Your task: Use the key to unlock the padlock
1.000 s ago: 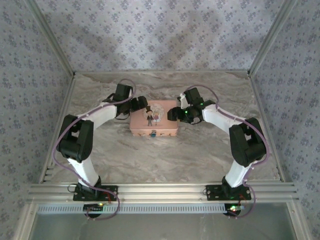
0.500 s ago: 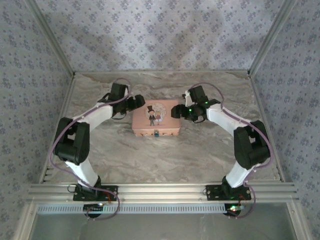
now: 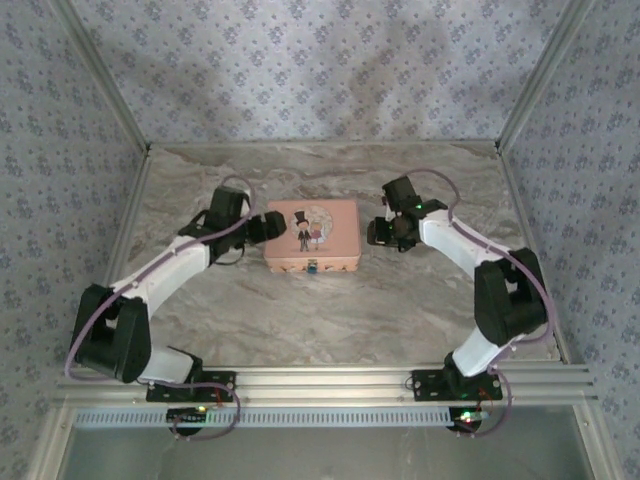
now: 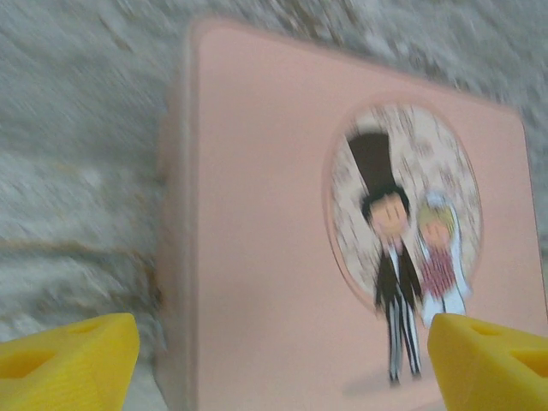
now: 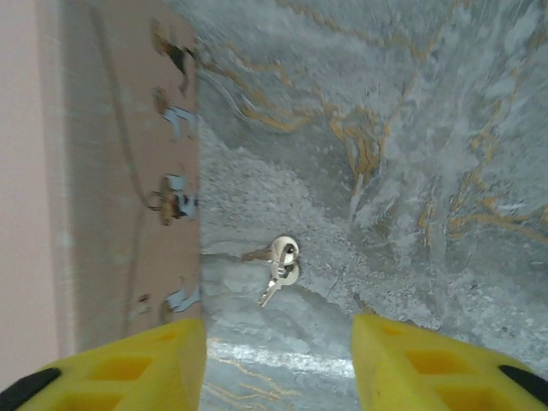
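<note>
Right, starting at the left edge of the table (image 3: 300, 310), the left arm reaches in low, and the left gripper (image 3: 268, 227) hangs at the left side of the pink tin (image 3: 338, 225). From its wrist camera, the left gripper (image 4: 278, 368) has its yellow fingers (image 4: 68, 360) spread wide over the lid, with nothing between them. It is open and empty.

Moving to the middle, the tin lies flat toward the far side of the table, cartoon couple facing up. At the middle of its near wall we can just make out the padlock (image 3: 313, 267), a tiny dark-blue square against the pink. It is too small to tell the state of its shackle, but we judge it locked, since no key is in it.

On to the right side, where the right gripper (image 3: 372, 233) sits just beside the tin's right wall. Its wrist camera shows the key (image 5: 281, 264), a small silvery pair on a ring, flat on the marble close to that wall. The right gripper (image 5: 278, 368) looks down on it with fingers apart. Nothing is held, and the key lies ahead of the tips, untouched.

So we call this early going. Nothing has been picked up yet. What's left is grasping the key, bringing it round to the near wall, seating it in the padlock and turning. A thin key flat on the table looks tricky to pinch.
</note>
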You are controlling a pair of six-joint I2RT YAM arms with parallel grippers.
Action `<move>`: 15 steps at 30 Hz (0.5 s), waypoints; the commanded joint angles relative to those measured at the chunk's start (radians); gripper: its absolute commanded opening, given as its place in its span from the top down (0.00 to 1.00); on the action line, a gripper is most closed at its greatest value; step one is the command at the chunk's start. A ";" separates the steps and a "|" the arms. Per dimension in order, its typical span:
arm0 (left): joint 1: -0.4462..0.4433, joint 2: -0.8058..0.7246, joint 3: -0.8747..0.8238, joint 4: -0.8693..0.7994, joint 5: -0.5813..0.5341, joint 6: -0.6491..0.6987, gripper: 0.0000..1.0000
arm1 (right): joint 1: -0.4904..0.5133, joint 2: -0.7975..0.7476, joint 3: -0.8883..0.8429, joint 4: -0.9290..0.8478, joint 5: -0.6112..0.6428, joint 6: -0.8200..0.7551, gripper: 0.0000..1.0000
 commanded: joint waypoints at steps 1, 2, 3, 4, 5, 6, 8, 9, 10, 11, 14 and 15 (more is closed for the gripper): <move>-0.033 -0.084 -0.062 -0.024 -0.004 -0.041 0.13 | 0.008 0.060 0.010 -0.020 0.042 0.005 0.53; -0.037 -0.104 -0.083 -0.020 0.000 -0.051 0.13 | 0.009 0.072 0.013 -0.015 0.045 0.005 0.53; -0.037 -0.124 -0.102 -0.021 -0.001 -0.059 0.13 | 0.011 0.087 0.018 -0.012 0.043 0.004 0.54; -0.037 -0.144 -0.115 -0.027 -0.011 -0.062 0.13 | 0.013 0.102 0.027 -0.015 0.044 0.003 0.55; -0.037 -0.161 -0.128 -0.032 -0.019 -0.065 0.13 | 0.016 0.113 0.032 -0.013 0.043 0.002 0.55; -0.037 -0.175 -0.141 -0.034 -0.023 -0.068 0.12 | 0.021 0.125 0.038 -0.013 0.050 0.001 0.55; -0.037 -0.191 -0.154 -0.031 -0.024 -0.076 0.12 | 0.027 0.147 0.050 -0.013 0.052 0.001 0.57; -0.037 -0.192 -0.159 -0.029 -0.020 -0.079 0.12 | 0.030 0.159 0.055 -0.012 0.056 0.001 0.58; -0.037 -0.190 -0.161 -0.027 -0.018 -0.083 0.12 | 0.032 0.171 0.055 -0.014 0.057 0.003 0.59; -0.037 -0.189 -0.164 -0.022 -0.016 -0.087 0.12 | 0.033 0.181 0.055 -0.016 0.060 0.004 0.59; -0.037 -0.184 -0.174 0.000 -0.011 -0.096 0.13 | 0.037 0.209 0.097 -0.015 0.064 0.010 0.61; -0.037 -0.181 -0.177 0.004 -0.011 -0.097 0.13 | 0.037 0.216 0.101 -0.019 0.067 0.013 0.61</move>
